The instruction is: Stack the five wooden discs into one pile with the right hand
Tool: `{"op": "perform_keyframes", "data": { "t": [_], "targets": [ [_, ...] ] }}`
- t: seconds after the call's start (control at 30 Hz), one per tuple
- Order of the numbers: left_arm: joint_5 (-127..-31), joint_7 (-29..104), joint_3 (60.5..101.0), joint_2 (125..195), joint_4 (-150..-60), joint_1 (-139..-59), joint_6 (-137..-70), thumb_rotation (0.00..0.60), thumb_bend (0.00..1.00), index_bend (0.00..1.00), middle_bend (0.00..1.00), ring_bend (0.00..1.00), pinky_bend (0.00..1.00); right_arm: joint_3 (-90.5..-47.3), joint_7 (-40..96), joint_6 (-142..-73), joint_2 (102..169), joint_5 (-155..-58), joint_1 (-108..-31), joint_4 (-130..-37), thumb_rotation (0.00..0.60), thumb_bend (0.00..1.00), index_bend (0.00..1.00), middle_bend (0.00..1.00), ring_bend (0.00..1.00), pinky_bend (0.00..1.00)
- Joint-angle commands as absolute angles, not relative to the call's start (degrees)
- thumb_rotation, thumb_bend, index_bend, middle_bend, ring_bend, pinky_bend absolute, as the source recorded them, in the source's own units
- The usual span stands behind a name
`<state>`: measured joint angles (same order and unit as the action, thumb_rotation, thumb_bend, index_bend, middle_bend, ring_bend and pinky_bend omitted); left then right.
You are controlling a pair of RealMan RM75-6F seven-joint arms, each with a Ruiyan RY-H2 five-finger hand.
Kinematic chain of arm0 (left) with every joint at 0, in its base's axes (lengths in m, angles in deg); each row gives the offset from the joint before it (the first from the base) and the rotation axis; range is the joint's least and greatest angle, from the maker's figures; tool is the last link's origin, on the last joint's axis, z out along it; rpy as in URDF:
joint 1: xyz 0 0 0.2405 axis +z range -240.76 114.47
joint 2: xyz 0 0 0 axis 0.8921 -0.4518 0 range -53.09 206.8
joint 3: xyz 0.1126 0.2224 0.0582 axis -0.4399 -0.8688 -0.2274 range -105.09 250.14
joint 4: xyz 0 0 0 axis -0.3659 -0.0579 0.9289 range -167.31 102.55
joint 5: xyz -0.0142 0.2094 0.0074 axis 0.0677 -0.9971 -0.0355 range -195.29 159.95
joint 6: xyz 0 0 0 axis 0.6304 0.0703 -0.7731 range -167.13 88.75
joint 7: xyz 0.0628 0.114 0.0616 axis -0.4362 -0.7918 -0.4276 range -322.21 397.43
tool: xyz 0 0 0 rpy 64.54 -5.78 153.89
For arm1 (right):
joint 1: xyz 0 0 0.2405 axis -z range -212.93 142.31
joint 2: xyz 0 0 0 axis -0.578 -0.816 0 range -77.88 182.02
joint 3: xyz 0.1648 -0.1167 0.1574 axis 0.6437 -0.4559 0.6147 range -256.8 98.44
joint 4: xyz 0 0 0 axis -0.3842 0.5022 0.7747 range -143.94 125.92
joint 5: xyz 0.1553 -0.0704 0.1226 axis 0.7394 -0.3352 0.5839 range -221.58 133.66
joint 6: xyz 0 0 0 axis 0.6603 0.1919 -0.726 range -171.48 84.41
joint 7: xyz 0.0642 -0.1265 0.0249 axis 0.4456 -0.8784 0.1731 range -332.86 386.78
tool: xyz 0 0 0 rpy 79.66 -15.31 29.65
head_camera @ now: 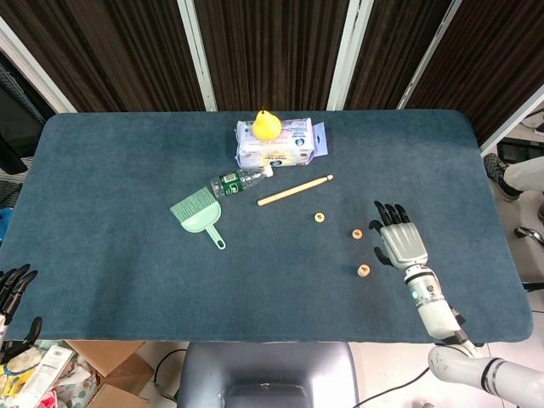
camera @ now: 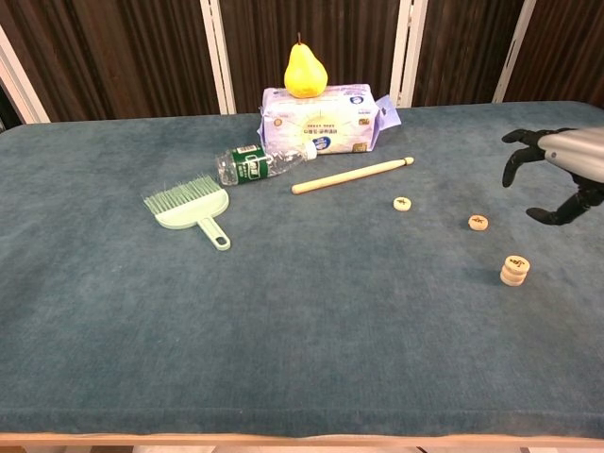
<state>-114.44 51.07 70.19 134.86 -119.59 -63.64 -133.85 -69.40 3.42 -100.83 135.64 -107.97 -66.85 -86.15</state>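
A small pile of wooden discs (head_camera: 363,271) (camera: 514,270) stands near the table's front right. Two single discs lie flat on the cloth: one (head_camera: 357,234) (camera: 478,223) just beyond the pile, another (head_camera: 319,218) (camera: 402,203) further left. My right hand (head_camera: 397,240) (camera: 555,170) hovers above the cloth to the right of the discs, fingers spread and holding nothing. It touches neither the pile nor the loose discs. My left hand (head_camera: 12,293) hangs off the table's front left corner with its fingers apart and nothing in them.
A wooden stick (head_camera: 295,189) lies left of the discs. A plastic bottle (head_camera: 237,181), a green hand brush (head_camera: 198,212) and a wipes pack (head_camera: 276,143) with a yellow pear (head_camera: 267,125) on it sit further back. The table's right edge (head_camera: 501,229) is close to the hand.
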Motion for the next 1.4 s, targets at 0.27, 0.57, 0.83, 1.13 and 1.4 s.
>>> {"op": "perform_keyframes", "data": {
  "t": [0.27,0.57,0.83,1.13,1.4],
  "targets": [
    [-114.2,51.4,70.3,134.6,-119.6,-63.6,-133.9,0.6,0.5,0.0,0.01,0.0,0.0,-67.0,-3.3,-95.7,143.4,-100.4,-73.2,-77.2,0.6,0.49,0.47,0.02,0.0,0.0],
    [-114.1,52.1,70.3,134.5,-119.5,-63.4,-134.2,0.6,0.5,0.0,0.01,0.0,0.0,-67.6,-5.9,-93.8,147.1,-97.7,-75.2,-71.7,0.6,0.49,0.49,0.02,0.0,0.0],
    [-114.3,52.2,70.2,134.5,-119.4,-63.4,-134.3,0.6,0.5,0.0,0.01,0.0,0.0,-68.6,-6.1,-93.5,148.4,-97.9,-75.6,-69.9,0.6,0.49,0.51,0.02,0.0,0.0],
    [-114.4,52.4,70.2,134.5,-119.3,-63.4,-134.4,0.6,0.5,0.0,0.01,0.0,0.0,-68.7,-5.7,-93.7,148.8,-98.0,-75.7,-69.2,0.6,0.49,0.56,0.02,0.0,0.0],
    [-114.6,52.7,70.1,134.4,-119.2,-63.2,-134.7,0.6,0.5,0.0,0.01,0.0,0.0,-68.8,-6.2,-93.5,149.2,-97.4,-75.8,-68.8,0.6,0.49,0.57,0.01,0.0,0.0]
  ]
}}
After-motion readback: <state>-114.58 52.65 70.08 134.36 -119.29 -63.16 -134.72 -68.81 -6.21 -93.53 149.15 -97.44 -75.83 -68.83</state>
